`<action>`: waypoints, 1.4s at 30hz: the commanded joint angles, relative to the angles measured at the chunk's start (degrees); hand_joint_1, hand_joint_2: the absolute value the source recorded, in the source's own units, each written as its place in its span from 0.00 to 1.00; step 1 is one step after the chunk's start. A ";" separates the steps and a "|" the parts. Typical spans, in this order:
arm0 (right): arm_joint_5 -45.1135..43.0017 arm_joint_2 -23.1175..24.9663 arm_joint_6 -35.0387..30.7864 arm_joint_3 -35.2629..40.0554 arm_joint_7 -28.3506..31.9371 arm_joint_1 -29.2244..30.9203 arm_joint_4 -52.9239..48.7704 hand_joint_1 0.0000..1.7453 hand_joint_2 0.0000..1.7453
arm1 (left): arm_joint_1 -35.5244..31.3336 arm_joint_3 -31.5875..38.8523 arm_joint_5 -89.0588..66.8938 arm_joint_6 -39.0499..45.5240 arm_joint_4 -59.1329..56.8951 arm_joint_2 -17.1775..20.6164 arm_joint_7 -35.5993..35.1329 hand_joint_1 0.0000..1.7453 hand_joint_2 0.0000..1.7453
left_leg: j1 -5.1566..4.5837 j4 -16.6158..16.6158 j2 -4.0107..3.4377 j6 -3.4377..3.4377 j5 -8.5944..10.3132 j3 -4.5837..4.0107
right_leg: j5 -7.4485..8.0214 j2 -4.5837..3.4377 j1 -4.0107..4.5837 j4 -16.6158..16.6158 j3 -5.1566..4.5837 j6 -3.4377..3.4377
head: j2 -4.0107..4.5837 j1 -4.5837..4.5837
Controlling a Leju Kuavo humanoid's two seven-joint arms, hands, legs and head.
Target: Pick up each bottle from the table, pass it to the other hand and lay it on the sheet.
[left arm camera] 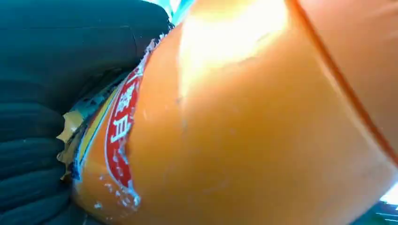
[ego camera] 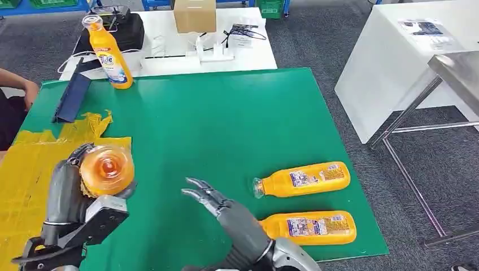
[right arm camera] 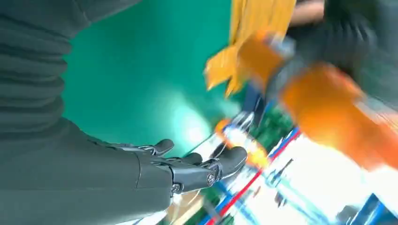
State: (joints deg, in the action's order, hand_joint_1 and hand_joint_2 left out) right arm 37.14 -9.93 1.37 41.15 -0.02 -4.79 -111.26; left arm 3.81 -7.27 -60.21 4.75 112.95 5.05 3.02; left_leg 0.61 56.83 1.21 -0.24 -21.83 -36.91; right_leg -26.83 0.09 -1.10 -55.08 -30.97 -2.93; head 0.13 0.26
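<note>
Bottles of orange liquid in clear plastic are what we are moving, and one of them, the held orange bottle (ego camera: 106, 170), sits in our left hand (ego camera: 85, 195), cap toward the head camera, above the near left of the green table mat (ego camera: 226, 124), at the edge of the crumpled yellow sheet (ego camera: 25, 169). Our left hand's fingers are wrapped round its body; our right hand (ego camera: 212, 197) hovers just beside it with fingers spread and nothing in them. We judge the risk to be in the lay-down: the bottle is round and smooth, the sheet is wrinkled, so it could roll off toward the mat, or slip if we loosen the fingers while it is tilted. Two more orange bottles lie on their sides to our right, the farther lying bottle (ego camera: 302, 179) and the nearer lying bottle (ego camera: 309, 227), and our right forearm is close to the nearer one; a careless swing could knock it. A standing orange bottle (ego camera: 109, 53) waits at the far left edge. From the left wrist we see the label's torn edge (left arm camera: 117, 126) against our fingers, which the head view hides; the right wrist view shows the open right fingers (right arm camera: 225, 161) from the side, though blurred.
</note>
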 commanded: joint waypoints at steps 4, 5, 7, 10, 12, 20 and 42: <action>0.05 -19.27 -5.18 -0.18 -5.30 -10.11 -11.34 0.00 0.00 | -0.42 4.75 -13.99 -3.18 -21.36 12.03 -5.43 1.00 1.00 | -0.09 -0.05 -0.08 -0.02 -0.01 0.07 | 0.00 -0.04 -0.06 0.01 0.04 0.05 | 0.00 0.00; 0.36 -22.44 -5.27 0.57 -6.67 -9.68 -11.75 0.00 0.00 | -0.96 4.98 -13.74 -6.62 -24.73 12.30 -7.36 1.00 1.00 | -0.07 -0.01 -0.11 -0.02 -0.07 0.16 | -0.04 -0.03 -0.03 -0.01 0.15 0.10 | 0.00 -0.02; 0.33 -25.80 -5.71 0.19 -7.95 -10.50 -11.94 0.00 0.00 | -2.17 3.79 -15.05 -7.08 -30.54 13.62 -7.63 1.00 1.00 | -0.12 -0.06 -0.08 -0.03 -0.06 0.26 | -0.05 0.02 -0.08 0.02 0.23 0.10 | 0.00 0.00; 0.34 -27.05 -6.03 0.21 -8.22 -11.02 -12.12 0.00 0.00 | -2.65 3.47 -15.45 -5.71 -33.19 13.78 -7.49 1.00 1.00 | -0.11 -0.07 0.00 -0.03 -0.04 0.28 | -0.05 0.08 -0.09 0.06 0.28 0.10 | 0.00 0.00; 0.24 -27.31 -6.26 0.51 -8.84 -11.09 -12.22 0.00 0.00 | -2.89 2.96 -16.17 -6.28 -34.03 13.98 -7.96 1.00 1.00 | -0.06 -0.01 -0.04 -0.02 -0.07 0.26 | -0.07 0.07 -0.03 0.04 0.26 0.13 | 0.00 0.00; 1.81 -34.37 -5.86 0.29 -18.67 -12.08 -12.44 0.00 1.00 | -6.51 -3.22 -23.03 -3.31 -42.15 15.55 -9.18 0.00 1.00 | -0.09 -0.03 -0.03 -0.03 -0.04 0.29 | -0.05 0.07 -0.06 0.04 0.28 0.11 | 0.00 0.00; 2.04 -40.05 -6.74 -9.02 -24.58 -20.58 -5.18 0.00 1.00 | -1.76 -1.29 -0.24 -3.01 -22.50 11.65 0.23 0.00 1.00 | -0.03 0.00 -0.01 -0.02 -0.05 0.24 | -0.03 0.08 0.00 0.07 0.29 0.11 | 0.00 0.00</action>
State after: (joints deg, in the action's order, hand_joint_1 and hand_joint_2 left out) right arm 35.08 -51.01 -5.27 36.07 -20.46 -19.59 -121.24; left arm -1.29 -9.66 -79.82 2.16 78.01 21.55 -3.43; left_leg 0.54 56.86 1.18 -0.28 -21.81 -36.88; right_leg -26.78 0.06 -1.17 -55.07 -30.95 -2.97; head 0.13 0.26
